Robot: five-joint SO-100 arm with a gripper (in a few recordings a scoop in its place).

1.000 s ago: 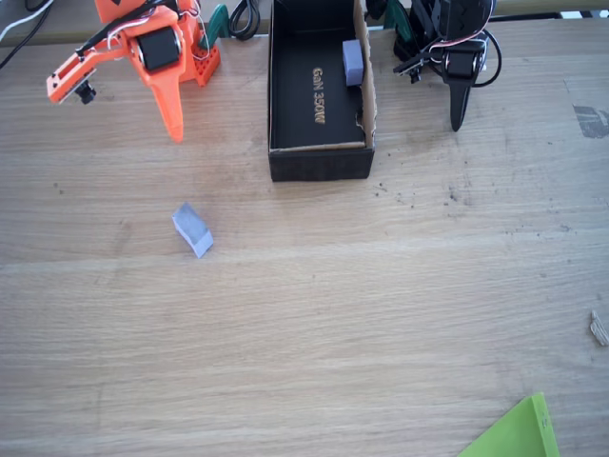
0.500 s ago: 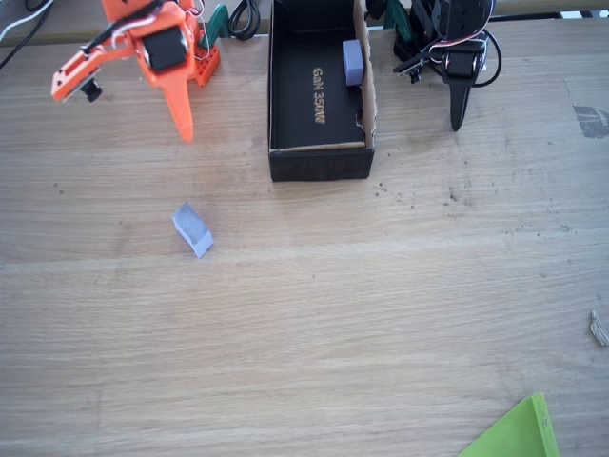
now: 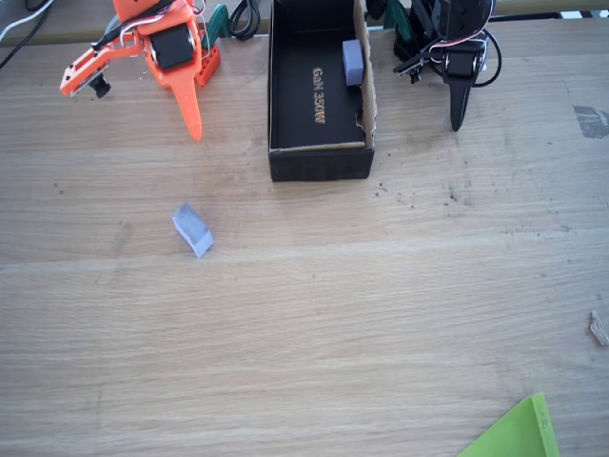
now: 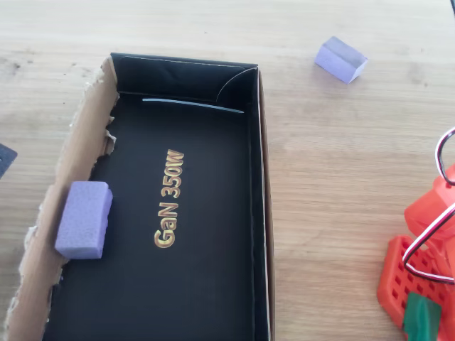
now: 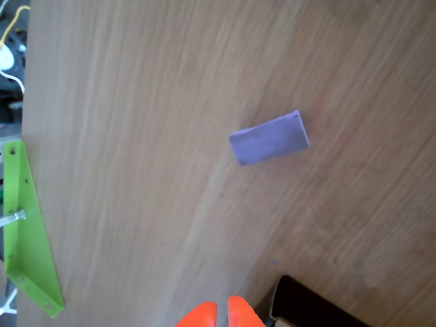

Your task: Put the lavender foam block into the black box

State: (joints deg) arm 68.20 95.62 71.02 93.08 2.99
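The lavender foam block [image 3: 192, 229] lies loose on the wooden table, left of and in front of the black box [image 3: 319, 162]. It also shows at the top right of the overhead view [image 4: 341, 60] and in the middle of the wrist view [image 5: 269, 139]. My orange gripper [image 3: 194, 129] hangs shut and empty, pointing down above the table left of the box, well behind the block. Its fingertips [image 5: 202, 315] sit together at the bottom edge of the wrist view. A corner of the box [image 5: 306, 310] shows beside them. The box [image 4: 185, 74] holds a second lavender block [image 4: 84, 219] against its brown wall.
My arm's orange base [image 4: 419, 270] stands just beside the box's long wall. A green flat piece [image 3: 514, 433] lies at the table's near right edge, also seen in the wrist view [image 5: 27, 245]. Bare wood surrounds the loose block.
My gripper has swung a little to the right, toward the box. The loose block and the box have stayed put.
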